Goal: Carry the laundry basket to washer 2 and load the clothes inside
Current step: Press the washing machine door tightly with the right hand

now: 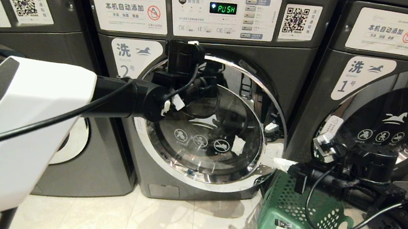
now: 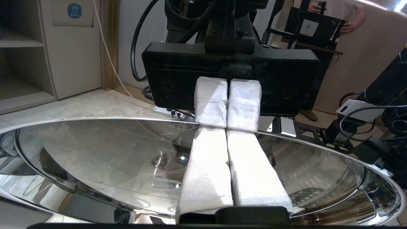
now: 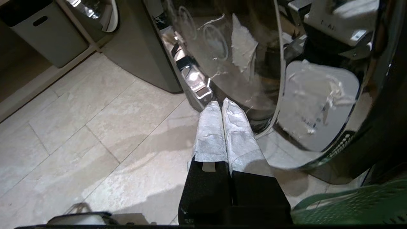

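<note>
Basket (image 1: 293, 222) sits on the floor just beside washer 2 (image 1: 207, 122), below the lower right of its door, so the carrying part looks done. No clothes show in any view; the basket's inside, as far as the head view gives it, appears green and bare apart from a label, but part of it is hidden by the right arm. Whether the garments are in the drum cannot be told, because the glass mostly gives reflections.

Left gripper (image 2: 227, 127): its two white-wrapped fingers (image 2: 206, 165) are pressed flat together, holding nothing, and their tips meet their own mirror image on the door's glass, so they are touching or all but touching the door (image 2: 95, 152). In the head view this arm reaches across to the door's upper left, near the "2" label.

Right gripper (image 3: 222, 105): fingers likewise closed and empty, hanging low by the door's lower right edge, over the tiles and just beside the basket rim (image 3: 349, 203).

I cannot tell if the door is latched, or even fully shut. The panel display (image 1: 223, 8) reads "PUSH". My reading: either loading is over and the door is being pressed closed, or it has yet to be opened wide; these pictures do not settle which.
</note>
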